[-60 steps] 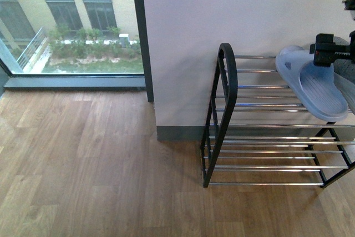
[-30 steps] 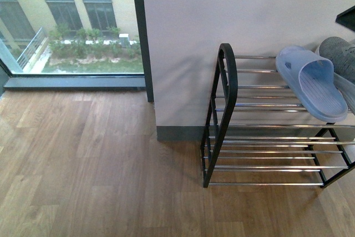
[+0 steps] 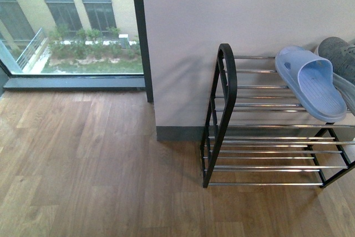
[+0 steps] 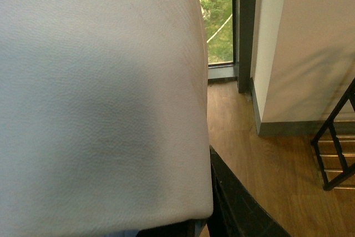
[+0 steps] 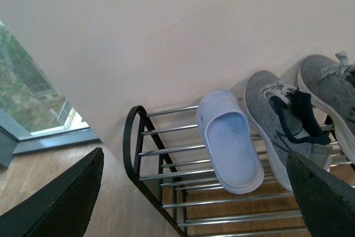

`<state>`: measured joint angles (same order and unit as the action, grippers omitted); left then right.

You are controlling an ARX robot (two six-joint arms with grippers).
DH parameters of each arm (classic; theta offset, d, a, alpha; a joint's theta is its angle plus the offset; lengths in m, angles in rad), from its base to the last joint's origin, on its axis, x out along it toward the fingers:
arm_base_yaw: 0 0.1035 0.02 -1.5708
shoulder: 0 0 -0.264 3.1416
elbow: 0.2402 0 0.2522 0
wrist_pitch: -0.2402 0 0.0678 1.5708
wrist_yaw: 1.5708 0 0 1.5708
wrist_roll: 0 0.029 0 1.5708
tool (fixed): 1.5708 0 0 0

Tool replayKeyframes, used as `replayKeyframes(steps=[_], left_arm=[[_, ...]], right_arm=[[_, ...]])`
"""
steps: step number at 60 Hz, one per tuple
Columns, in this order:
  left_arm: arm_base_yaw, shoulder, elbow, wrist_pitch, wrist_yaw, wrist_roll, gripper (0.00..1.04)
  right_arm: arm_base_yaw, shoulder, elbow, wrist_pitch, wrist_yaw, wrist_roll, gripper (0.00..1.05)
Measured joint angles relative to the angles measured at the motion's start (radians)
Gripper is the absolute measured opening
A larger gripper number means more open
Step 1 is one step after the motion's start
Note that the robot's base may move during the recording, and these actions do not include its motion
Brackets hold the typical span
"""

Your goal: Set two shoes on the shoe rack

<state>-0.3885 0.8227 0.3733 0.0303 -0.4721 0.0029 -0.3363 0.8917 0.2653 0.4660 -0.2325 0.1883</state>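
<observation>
Both grey sneakers rest side by side on the top rods of the shoe rack, the nearer shoe just beside a pale blue slipper and the second shoe beyond it. The right gripper hangs well apart above them, jaws spread wide and empty. The left gripper cannot be made out behind a white surface.

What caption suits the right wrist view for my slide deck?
Two grey sneakers and a blue slipper on the shoe rack, right gripper open.
</observation>
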Motion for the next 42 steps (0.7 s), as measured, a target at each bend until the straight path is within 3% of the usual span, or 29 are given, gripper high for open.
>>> replayKeyframes(steps=[4,6,10,22,33,42], left_arm=[[0.000,0.000,0.000,0.000,0.000,0.000,0.02],[0.000,0.000,0.000,0.000,-0.001,0.000,0.02],[0.000,0.000,0.000,0.000,0.000,0.000,0.02],[0.000,0.000,0.000,0.000,0.000,0.000,0.02],[0.000,0.000,0.000,0.000,0.000,0.000,0.02],[0.000,0.000,0.000,0.000,0.000,0.000,0.02]], right_arm=[[-0.002,0.004,-0.005,0.013,-0.013,-0.003,0.95],[-0.003,0.010,-0.031,0.104,-0.063,-0.039,0.88],[0.020,-0.011,-0.081,0.206,-0.067,-0.107,0.76],[0.097,-0.121,-0.148,0.176,0.007,-0.164,0.46],[0.187,-0.276,-0.202,0.077,0.091,-0.182,0.01],[0.225,-0.358,-0.225,0.018,0.129,-0.183,0.02]])
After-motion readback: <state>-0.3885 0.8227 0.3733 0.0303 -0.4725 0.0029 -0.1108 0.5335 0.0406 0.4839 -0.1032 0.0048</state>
